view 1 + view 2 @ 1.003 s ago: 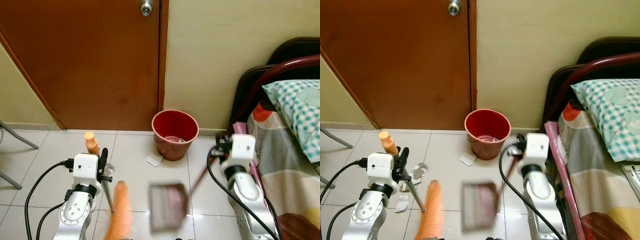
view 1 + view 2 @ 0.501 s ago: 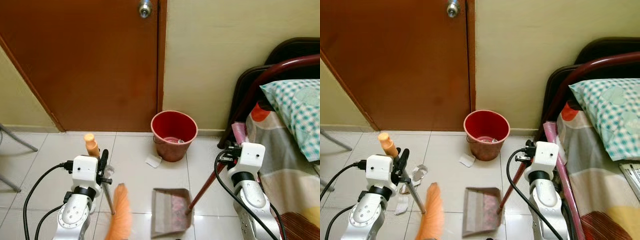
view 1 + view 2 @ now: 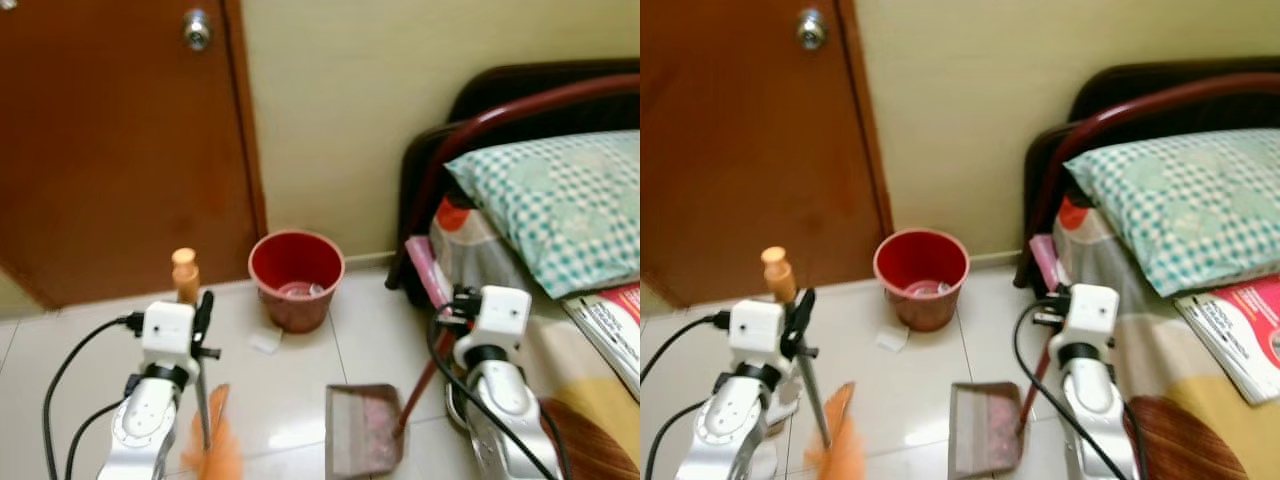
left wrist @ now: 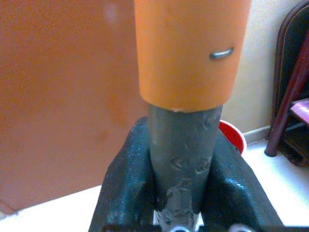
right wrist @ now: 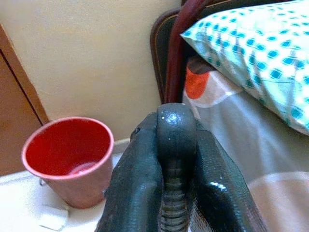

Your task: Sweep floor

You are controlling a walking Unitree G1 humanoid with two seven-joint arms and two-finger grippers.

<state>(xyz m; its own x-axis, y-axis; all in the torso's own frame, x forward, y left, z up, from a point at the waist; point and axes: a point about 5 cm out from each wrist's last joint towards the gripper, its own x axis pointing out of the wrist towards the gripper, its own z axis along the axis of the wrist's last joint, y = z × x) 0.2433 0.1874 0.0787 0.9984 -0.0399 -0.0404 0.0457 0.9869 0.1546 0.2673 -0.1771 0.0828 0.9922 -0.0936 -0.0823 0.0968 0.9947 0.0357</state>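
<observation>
view swung right; broom (image 3: 203,420), dustpan (image 3: 365,442) gripped

Both arms are silver with round ribbed joints, and each ends in a boxy white wrist block. The left arm (image 3: 140,420) carries two black cables looping off its outer side. The right arm (image 3: 500,400) has two thick black cables. The fingers (image 5: 145,183) are black and rubbery, seemingly with a faint textured pattern.

White tiled floor (image 3: 350,330) carries red bucket (image 3: 296,278) by wall, paper scrap (image 3: 265,342) just beside it, dustpan (image 3: 364,430) nearer, orange broom head (image 3: 215,445). Bed (image 3: 1200,390) carries checked pillow (image 3: 1175,205), magazine (image 3: 1240,335).
</observation>
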